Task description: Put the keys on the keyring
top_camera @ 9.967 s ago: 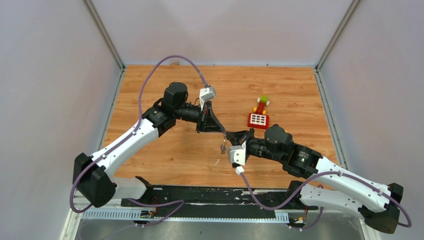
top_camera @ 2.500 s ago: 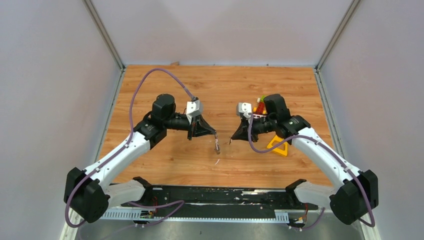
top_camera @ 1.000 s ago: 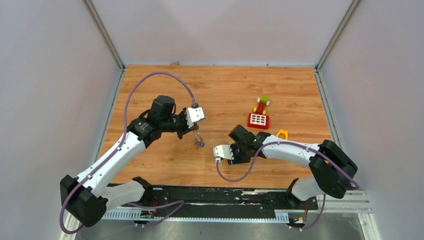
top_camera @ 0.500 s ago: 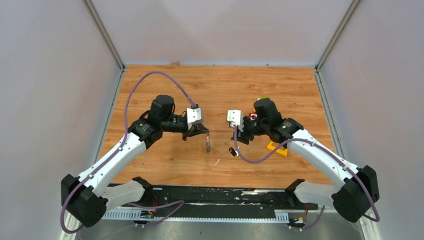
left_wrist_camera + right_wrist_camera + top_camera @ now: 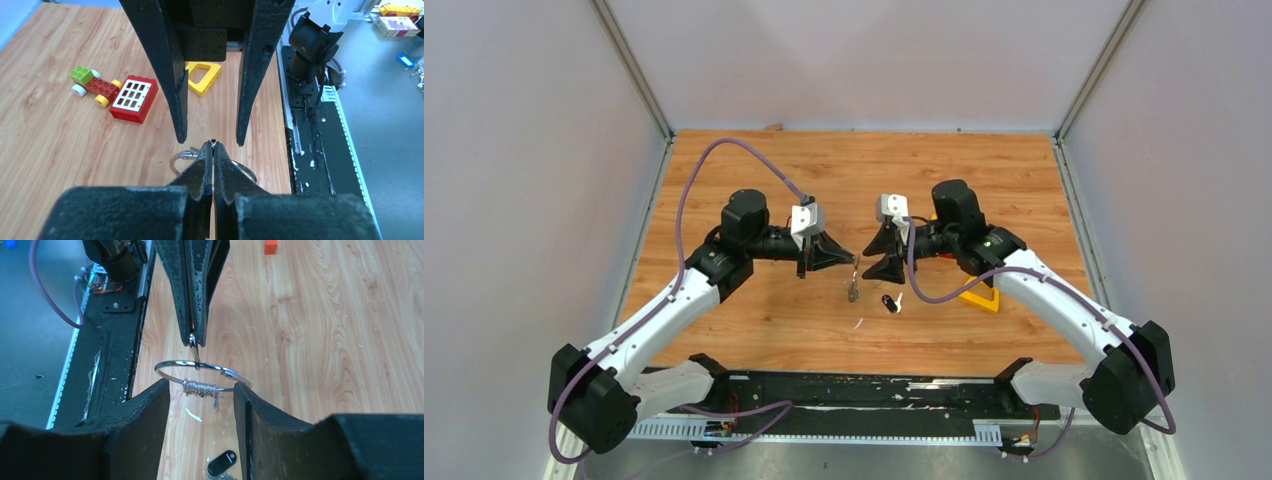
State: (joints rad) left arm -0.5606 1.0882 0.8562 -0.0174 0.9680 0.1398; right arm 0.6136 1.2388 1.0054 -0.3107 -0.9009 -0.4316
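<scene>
Toy blocks (image 5: 134,98), yellow frame (image 5: 197,90) obstruct right side.

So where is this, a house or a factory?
Most likely a robot test lab, not a home. The left arm and right arm are fixed at the near edge of a wooden table, plain grey walls box it in, and toy blocks lie on it.

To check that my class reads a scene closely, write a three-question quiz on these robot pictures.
1. True or false: the key is already on the ring.
2. The left gripper is: A open; B shut on the ring; C shut on the key.
3. Fill in: the right gripper, straddling the ring, is ____.
Key: 1 false, the key lies on the table; 2 B; 3 open.
</scene>
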